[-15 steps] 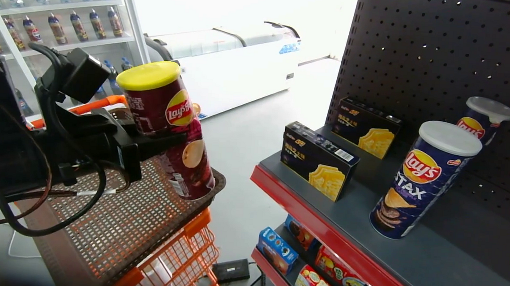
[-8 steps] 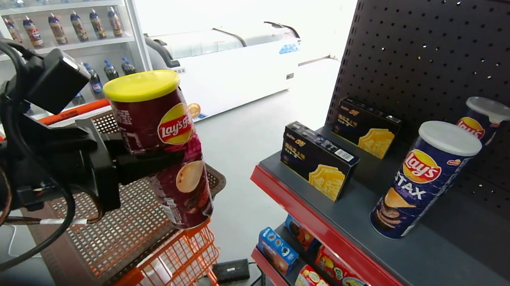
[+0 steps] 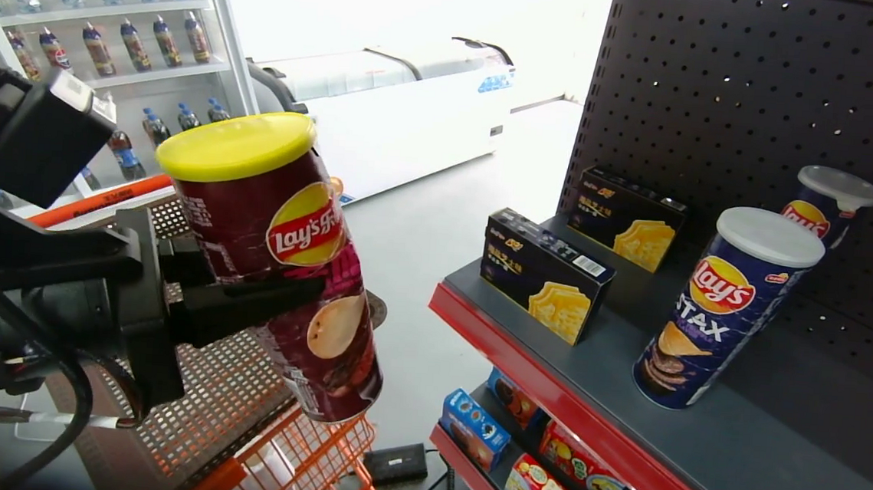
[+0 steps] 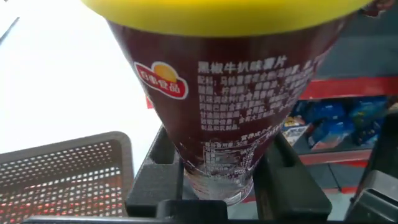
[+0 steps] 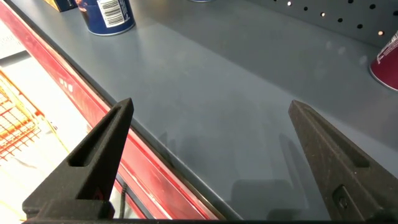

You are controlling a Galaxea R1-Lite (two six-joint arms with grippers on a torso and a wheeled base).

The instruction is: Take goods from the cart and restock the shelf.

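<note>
The dark grey shelf [image 3: 738, 443] with its red front edge is running along the robot's right, backed by a black pegboard [image 3: 724, 88]. 2 dark boxes [image 3: 546, 276] are sitting near its far end, one behind the other. 2 blue canisters [image 3: 724, 311] with white lids are standing upright closer in, the rear one against the pegboard. Snack packs [image 3: 473, 428] are lining the tier below. To the left, the orange cart [image 3: 299, 458] is carrying a brown perforated tray [image 3: 218, 399], and behind it a drinks cooler [image 3: 113, 38] and a white chest freezer [image 3: 407, 112] are filling the back of the room.

The left arm is coming in level from the left, and the left claw [image 4: 221, 186] is pinching the chips canister [image 3: 281, 265] around its middle. The right claw [image 5: 211, 109] is hanging spread wide just above bare shelf top near the red edge.

The chips canister is showing a maroon body and a yellow lid [image 3: 234, 144]. It is leaning slightly, base over the cart's corner, well apart from the shelf.
</note>
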